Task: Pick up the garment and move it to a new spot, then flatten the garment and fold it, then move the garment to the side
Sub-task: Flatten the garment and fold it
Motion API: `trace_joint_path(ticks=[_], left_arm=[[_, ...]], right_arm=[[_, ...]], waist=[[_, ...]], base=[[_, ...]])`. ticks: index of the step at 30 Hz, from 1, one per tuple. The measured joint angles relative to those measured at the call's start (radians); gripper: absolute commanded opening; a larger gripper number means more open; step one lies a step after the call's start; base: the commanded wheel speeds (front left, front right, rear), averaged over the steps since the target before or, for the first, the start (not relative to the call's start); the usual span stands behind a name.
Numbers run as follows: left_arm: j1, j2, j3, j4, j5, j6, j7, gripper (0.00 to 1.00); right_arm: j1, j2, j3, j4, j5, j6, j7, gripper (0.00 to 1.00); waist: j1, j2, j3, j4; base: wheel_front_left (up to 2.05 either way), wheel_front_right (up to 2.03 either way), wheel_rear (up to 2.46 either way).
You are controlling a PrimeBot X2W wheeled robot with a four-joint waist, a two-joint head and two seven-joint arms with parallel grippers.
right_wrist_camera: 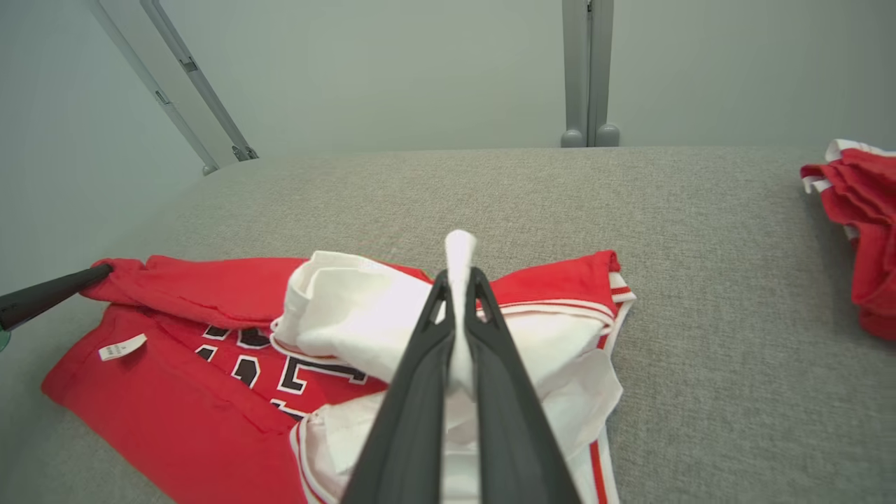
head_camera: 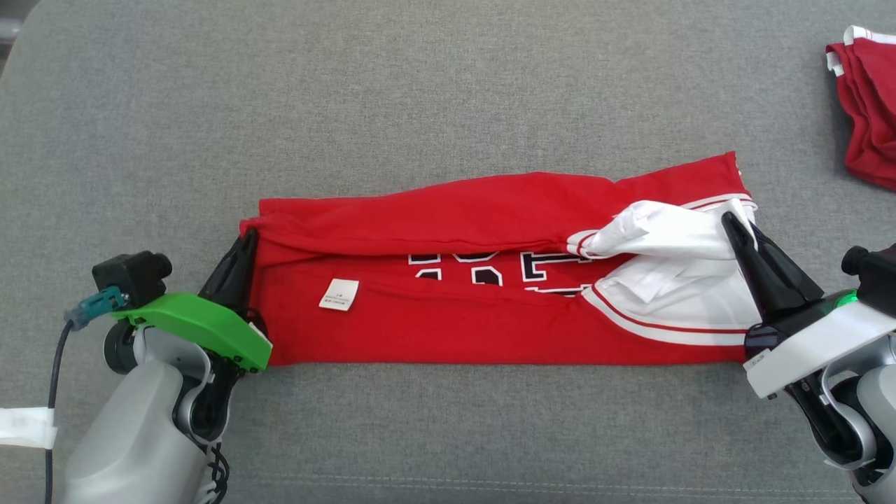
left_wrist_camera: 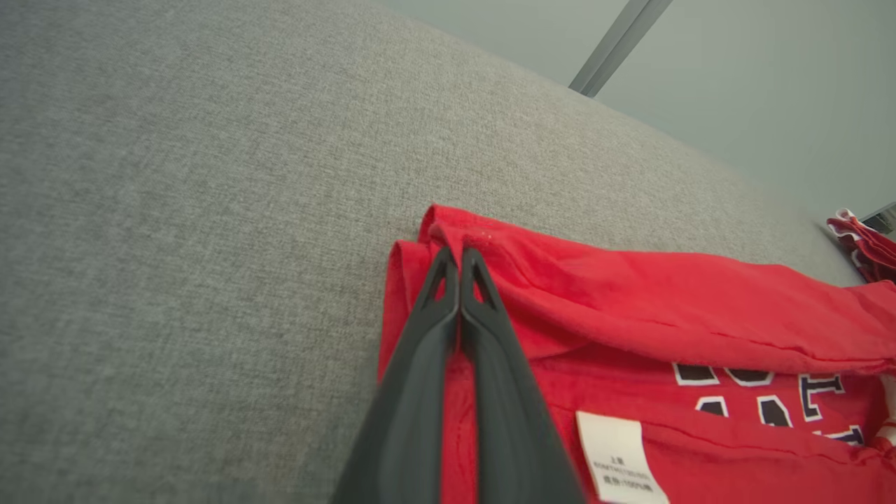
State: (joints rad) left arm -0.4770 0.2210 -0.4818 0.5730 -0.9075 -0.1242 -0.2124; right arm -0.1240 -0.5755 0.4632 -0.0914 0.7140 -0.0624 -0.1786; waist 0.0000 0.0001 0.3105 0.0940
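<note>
Mid-fold, the red white-trimmed jersey garment (head_camera: 455, 329) lies across the centre of the grey fabric bench (head_camera: 420, 84), left gripper (head_camera: 245, 241) pinching its 9 o'clock edge, right gripper (head_camera: 731, 224) pinching its white cloth at 3 o'clock; next, both should probably open and release the jersey.

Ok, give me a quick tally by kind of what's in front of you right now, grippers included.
Garments: 2, the red jersey and a second red garment at far right
Grippers: 2, left gripper and right gripper, both shut on the red jersey
Labels: 1, a white care label
Total: 5
</note>
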Motion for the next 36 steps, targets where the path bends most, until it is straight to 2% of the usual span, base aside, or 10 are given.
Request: trace_joint_path(ticks=[6,9,10,11,12,13,14,15,24,36], left_arm=[[0.021,-0.001,-0.006,0.001,-0.004,0.000,0.000,0.00],[0.027,0.000,-0.008,0.001,-0.004,0.000,0.000,0.13],[0.027,-0.001,-0.009,0.002,-0.004,0.000,0.000,0.18],[0.027,0.000,-0.009,0.002,-0.004,0.000,0.000,0.29],[0.027,0.000,-0.009,0.002,-0.004,0.000,0.000,0.42],[0.027,0.000,-0.011,0.002,-0.003,0.000,0.000,0.63],[0.028,0.000,-0.016,0.002,-0.003,0.000,0.001,0.91],[0.028,0.002,-0.024,0.003,0.001,0.000,0.001,1.00],[0.057,0.031,-0.072,0.003,0.063,0.005,0.015,1.00],[0.137,0.091,-0.021,-0.084,0.160,0.118,-0.039,1.00]], right_arm=[[0.017,-0.016,0.000,0.000,-0.005,-0.002,-0.006,0.00],[0.027,-0.022,0.004,0.000,-0.019,-0.003,-0.006,0.00],[0.033,-0.022,0.008,0.000,-0.022,-0.003,-0.006,0.11],[0.035,-0.023,0.014,0.000,-0.031,-0.005,-0.005,0.32],[0.035,-0.023,0.017,0.000,-0.036,-0.010,-0.005,0.47],[0.034,-0.024,0.021,0.000,-0.040,-0.010,-0.004,0.91],[0.034,-0.027,0.026,0.002,-0.047,-0.010,-0.001,1.00],[0.034,-0.030,0.030,0.003,-0.054,-0.010,0.005,1.00],[0.042,-0.047,0.042,0.035,-0.072,-0.012,0.014,1.00],[0.138,-0.021,-0.014,0.077,-0.045,-0.040,-0.016,1.00]], waist=[[0.0000,0.0000,-0.004,-0.003],[0.0000,0.0000,-0.005,-0.003],[0.0000,0.0000,-0.005,-0.003],[0.0000,0.0000,-0.005,-0.003],[0.0000,0.0000,-0.005,-0.003],[0.0000,0.0000,-0.006,-0.003],[0.0000,0.0000,-0.006,-0.004],[0.0000,0.0000,-0.006,-0.004],[0.0000,0.0000,-0.029,-0.002],[0.0000,0.0000,-0.131,-0.001]], base=[[0.00,0.00,0.00],[0.00,0.00,0.00],[0.00,0.00,0.00],[0.00,0.00,0.00],[0.00,0.00,0.00],[0.00,0.00,0.00],[0.00,0.00,0.00],[0.00,0.00,0.00],[0.00,0.00,0.00],[0.00,0.00,0.00]])
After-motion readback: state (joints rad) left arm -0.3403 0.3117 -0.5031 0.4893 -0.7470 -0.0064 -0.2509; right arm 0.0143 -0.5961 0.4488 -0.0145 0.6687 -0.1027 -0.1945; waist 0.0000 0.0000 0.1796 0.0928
